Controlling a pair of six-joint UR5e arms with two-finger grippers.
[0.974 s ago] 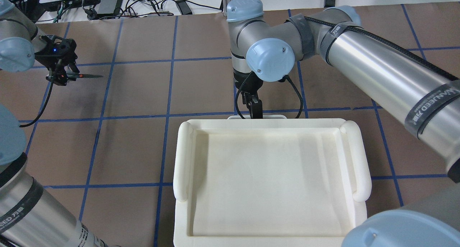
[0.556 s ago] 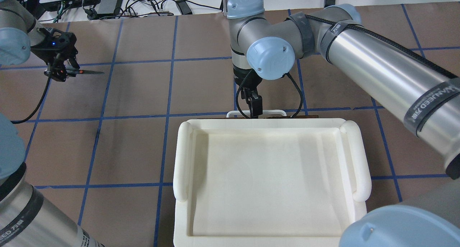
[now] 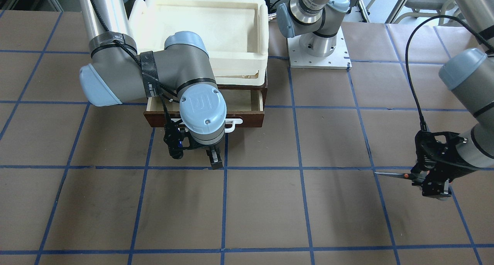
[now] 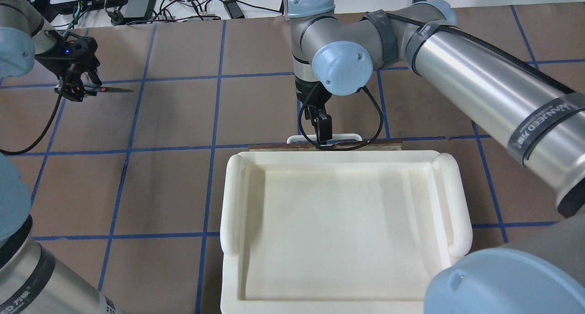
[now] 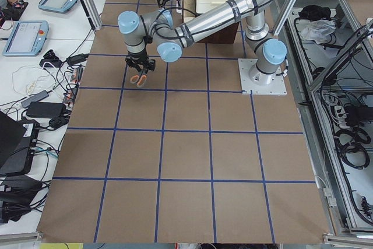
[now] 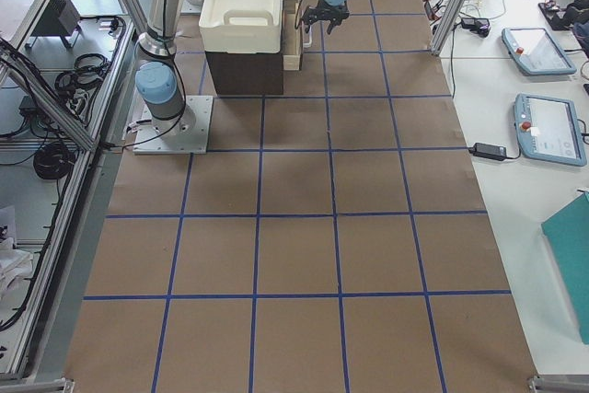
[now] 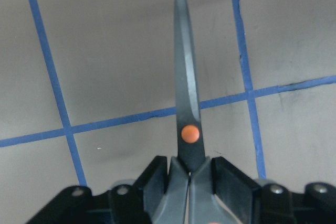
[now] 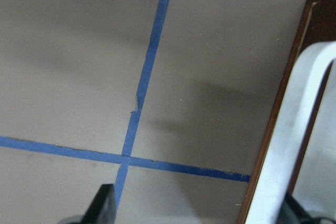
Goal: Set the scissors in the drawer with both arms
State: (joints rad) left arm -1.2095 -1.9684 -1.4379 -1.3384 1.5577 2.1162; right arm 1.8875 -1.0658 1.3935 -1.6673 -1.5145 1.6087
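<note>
Clamped by their handles between the fingers of the left gripper [image 7: 190, 176], the scissors [image 7: 186, 103] are held clear of the table with the blades shut and pointing level, the orange pivot just ahead of the fingertips. They are carried far to the robot's left, well apart from the drawer [image 3: 251, 121]. The drawer is seen partly drawn out from under the cream tray [image 4: 233, 199], a strip of pale plywood floor exposed. The right gripper [image 8: 202, 209] is set at the white bar handle [image 8: 294, 129] with its fingers spread wide, the bar lying just inside one of them.

The step in hand is judged to be the opening of the drawer. Next, a wider gap is likely needed before the scissors can be brought across and lowered in flat.

The table [image 3: 262, 203] is covered in brown paper gridded with blue tape [image 3: 224, 203]. Tablets [image 5: 26, 30] and cables are seen on a side bench, and aluminium framing around the cell.
</note>
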